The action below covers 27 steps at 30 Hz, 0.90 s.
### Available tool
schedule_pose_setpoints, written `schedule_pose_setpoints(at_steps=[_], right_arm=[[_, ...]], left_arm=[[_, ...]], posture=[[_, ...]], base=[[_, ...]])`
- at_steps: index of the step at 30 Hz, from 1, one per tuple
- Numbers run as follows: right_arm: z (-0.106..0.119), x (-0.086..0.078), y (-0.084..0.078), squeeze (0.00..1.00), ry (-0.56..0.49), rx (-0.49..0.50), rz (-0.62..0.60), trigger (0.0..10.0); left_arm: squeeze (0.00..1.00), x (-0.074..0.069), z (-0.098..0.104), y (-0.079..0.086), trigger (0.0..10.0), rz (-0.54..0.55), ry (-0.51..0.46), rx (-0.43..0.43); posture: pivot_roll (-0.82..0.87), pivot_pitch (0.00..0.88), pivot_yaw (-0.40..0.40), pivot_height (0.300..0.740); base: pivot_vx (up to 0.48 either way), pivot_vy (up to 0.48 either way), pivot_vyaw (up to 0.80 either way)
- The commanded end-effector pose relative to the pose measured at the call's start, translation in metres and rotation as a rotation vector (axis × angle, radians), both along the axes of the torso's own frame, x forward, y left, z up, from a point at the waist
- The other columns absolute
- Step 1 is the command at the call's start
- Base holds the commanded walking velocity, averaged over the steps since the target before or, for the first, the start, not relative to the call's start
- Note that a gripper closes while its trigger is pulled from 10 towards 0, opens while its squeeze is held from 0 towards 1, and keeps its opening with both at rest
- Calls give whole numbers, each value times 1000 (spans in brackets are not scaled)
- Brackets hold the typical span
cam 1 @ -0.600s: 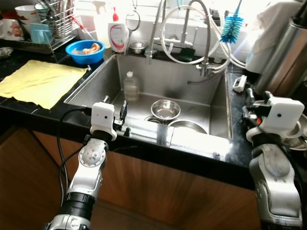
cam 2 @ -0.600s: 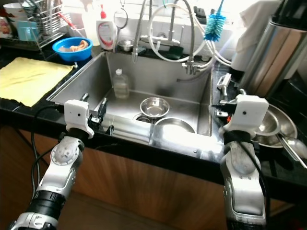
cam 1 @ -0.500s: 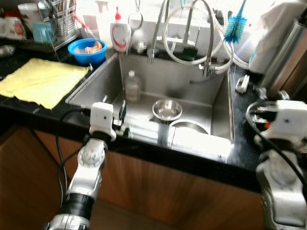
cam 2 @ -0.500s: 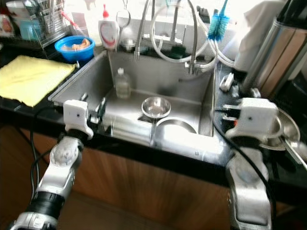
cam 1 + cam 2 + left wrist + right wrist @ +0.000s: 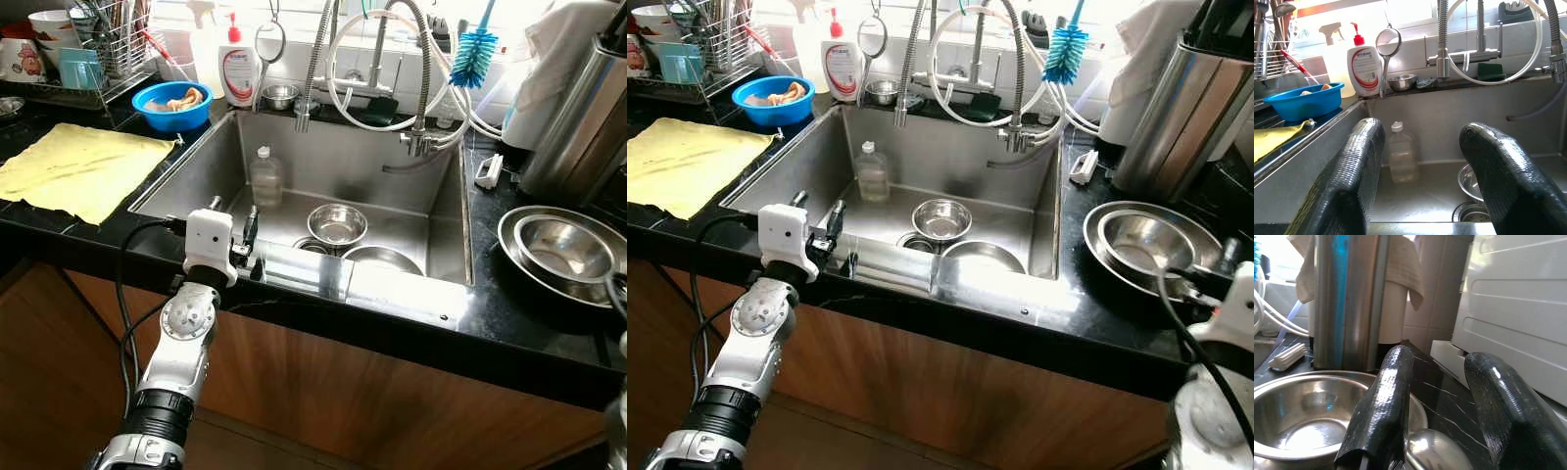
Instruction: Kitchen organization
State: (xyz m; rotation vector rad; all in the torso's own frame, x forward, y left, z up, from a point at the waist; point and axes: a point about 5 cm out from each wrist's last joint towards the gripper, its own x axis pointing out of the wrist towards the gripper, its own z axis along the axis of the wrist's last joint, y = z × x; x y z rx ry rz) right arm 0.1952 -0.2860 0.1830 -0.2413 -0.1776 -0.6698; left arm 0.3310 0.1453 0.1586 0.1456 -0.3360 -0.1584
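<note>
Right gripper moved to the right above the counter since a moment ago, fingers parted and empty; nested steel bowls now exposed beside the sink; left gripper open at sink's front edge; likely repositioning.

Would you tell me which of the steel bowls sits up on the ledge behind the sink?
The smallest steel bowl, beside the soap bottle; the others lie in the sink or are stacked on the right counter.

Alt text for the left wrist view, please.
The left gripper, its two black fingers apart and holding nothing, looks into a steel sink at a clear plastic bottle standing by the back wall. A blue bowl sits on the counter beside the sink.
</note>
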Motion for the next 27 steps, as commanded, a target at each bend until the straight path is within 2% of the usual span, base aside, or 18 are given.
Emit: schedule_pose_setpoints(at_steps=[1, 6, 7, 8, 9, 15, 19, 24, 27], right_arm=[[6, -9, 1, 1000, -28, 5, -9, 10000], [6, -16, 2, 1000, -30, 0, -49, 10000], [6, -16, 2, 894, -27, 4, -55, 10000], [6, -16, 3, 376, -19, 6, -60, 10000], [5, -17, 3, 0, -15, 8, -64, 10000], [-7, -23, 4, 0, 7, 93, -129, 10000], [-19, -23, -2, 0, 13, 274, -222, 10000], [-18, -17, 0, 0, 10, 281, -189, 10000], [-23, -12, 1, 0, 35, 340, -197, 10000]], left_arm=[[0, 1, 1, 1, 10000, -1, -7, 0], [0, 2, 0, -1, 10000, -12, -2, 5], [0, 2, 0, -1, 10000, -13, -2, 4], [0, 3, 0, -1, 10000, -13, -2, 3], [0, 3, 0, -1, 10000, -13, -3, 4], [0, 3, 0, 1, 10000, -11, -1, 8], [0, 3, -1, 2, 10000, -9, 1, 13], [0, 3, -1, 1, 10000, -10, 0, 13], [0, 2, 0, -2, 10000, -24, -8, 36]], posture=[[-50, 0, -12, 740], [-55, 0, -7, 740], [-56, 0, -7, 740], [-56, 0, -7, 740], [-56, 0, -7, 740], [-48, 0, -6, 740], [-48, 0, -5, 740], [-42, 0, -7, 740], [-39, 0, -8, 740]], base=[[0, 0, 0], [0, 0, 0], [0, 0, 0], [0, 0, 0], [0, 0, 0], [0, 0, 0], [0, 0, 0], [0, 0, 0], [0, 0, 0]])
